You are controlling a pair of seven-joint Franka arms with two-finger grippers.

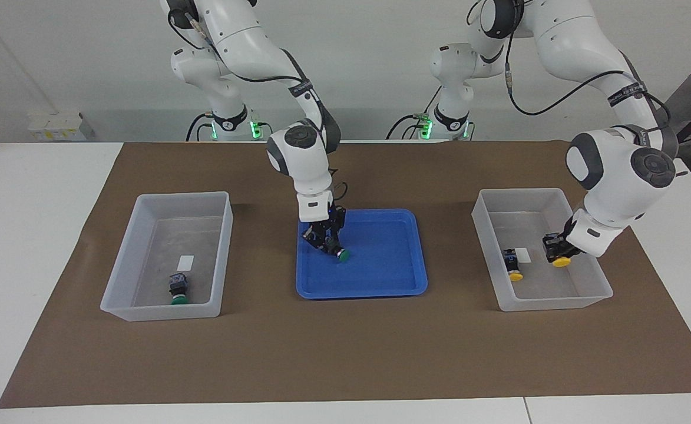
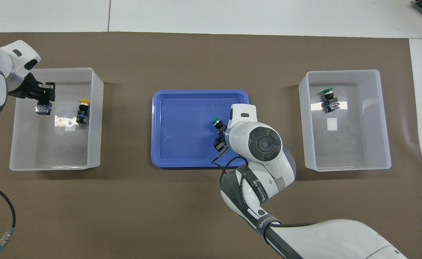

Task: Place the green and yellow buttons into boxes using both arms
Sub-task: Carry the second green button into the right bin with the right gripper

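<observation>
In the facing view, the right arm's black two-finger gripper is down in the shallow blue plastic tray at the middle of the brown-papered surface, its fingers pinching the dark body of a green-capped push-button switch whose cap points away from the robots. At the left arm's end, the left arm's black gripper is inside the translucent whitish plastic bin, closed around a yellow-capped push-button switch; a second yellow-capped switch lies on that bin's floor beside a small white label, apart from the gripper. The matching translucent bin at the right arm's end holds another green-capped switch, which lies farther from the robots than its own white label. In the overhead view, the right gripper shows at the tray with the held green cap just clear of the arm's white wrist. The left gripper is over its bin, clamping a dark switch body, with the loose yellow switch lying nearby on the floor. The other bin shows its green switch resting farther from the robots than the label.
</observation>
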